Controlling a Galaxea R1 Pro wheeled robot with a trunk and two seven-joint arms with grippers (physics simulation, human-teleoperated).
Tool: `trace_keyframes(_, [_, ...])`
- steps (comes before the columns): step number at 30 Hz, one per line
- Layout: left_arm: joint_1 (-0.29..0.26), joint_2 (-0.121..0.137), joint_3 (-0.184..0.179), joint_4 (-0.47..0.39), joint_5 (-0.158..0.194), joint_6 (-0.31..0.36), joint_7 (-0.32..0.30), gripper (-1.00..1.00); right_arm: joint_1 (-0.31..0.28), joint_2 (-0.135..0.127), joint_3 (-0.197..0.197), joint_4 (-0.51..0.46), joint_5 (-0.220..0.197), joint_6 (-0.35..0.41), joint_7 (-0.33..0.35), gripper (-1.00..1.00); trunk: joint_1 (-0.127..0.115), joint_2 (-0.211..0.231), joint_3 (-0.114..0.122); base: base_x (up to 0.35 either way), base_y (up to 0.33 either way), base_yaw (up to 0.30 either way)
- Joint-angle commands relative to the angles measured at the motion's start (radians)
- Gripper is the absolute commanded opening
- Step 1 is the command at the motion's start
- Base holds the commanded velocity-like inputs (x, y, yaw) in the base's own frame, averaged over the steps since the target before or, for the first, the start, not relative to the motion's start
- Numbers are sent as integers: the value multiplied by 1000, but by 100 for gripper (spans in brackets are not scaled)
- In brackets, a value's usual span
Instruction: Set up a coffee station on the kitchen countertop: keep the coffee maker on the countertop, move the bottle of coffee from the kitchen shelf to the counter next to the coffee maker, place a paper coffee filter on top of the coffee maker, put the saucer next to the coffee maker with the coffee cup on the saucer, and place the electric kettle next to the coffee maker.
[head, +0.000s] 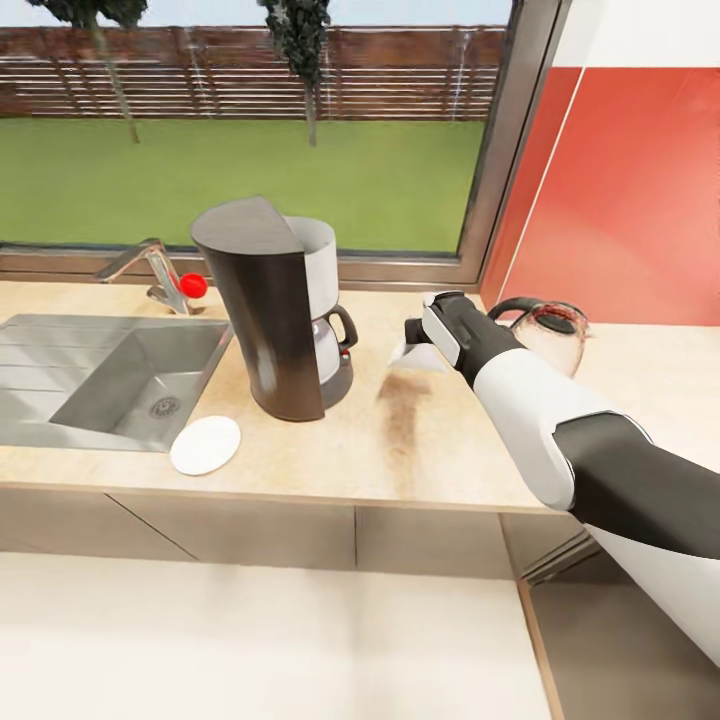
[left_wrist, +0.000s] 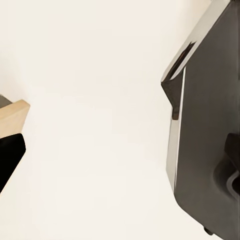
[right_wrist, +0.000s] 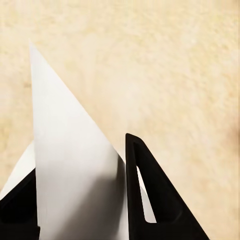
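The tall dark grey coffee maker (head: 280, 310) stands on the beige kitchen countertop (head: 440, 460), just right of the sink. A white saucer (head: 205, 445) lies in front of it near the counter's front edge. My right gripper (head: 416, 338) hovers over the counter to the right of the coffee maker, shut on the white paper coffee filter (head: 420, 356). From the right wrist the filter (right_wrist: 75, 160) stands as a pointed sheet between the black fingers (right_wrist: 150, 200). The glass electric kettle (head: 550, 328) sits behind my right forearm. My left gripper (left_wrist: 125, 145) is open over pale floor. The coffee cup and bottle of coffee are out of view.
A steel sink (head: 60, 375) with a faucet (head: 150, 268) and red knob (head: 193, 285) lies left of the coffee maker. A window sill runs behind the counter and a red wall (head: 620, 200) closes the right corner. A brownish smear (head: 402, 410) marks the counter under my gripper.
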Motion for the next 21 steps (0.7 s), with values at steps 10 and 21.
trace_keyframes(10, [0, 0, 8, -1, -7, -4, 2, 100, -1, 0, 6, -3, -19, 4, -9, -100, 1, -2, 15, -18, 0, 0])
trace_keyframes(21, [0, 0, 8, 0, -7, -4, 1, 100, -1, 0, -67, -188, -19, 133, -15, -100, 1, -2, 33, 0, 0, 0])
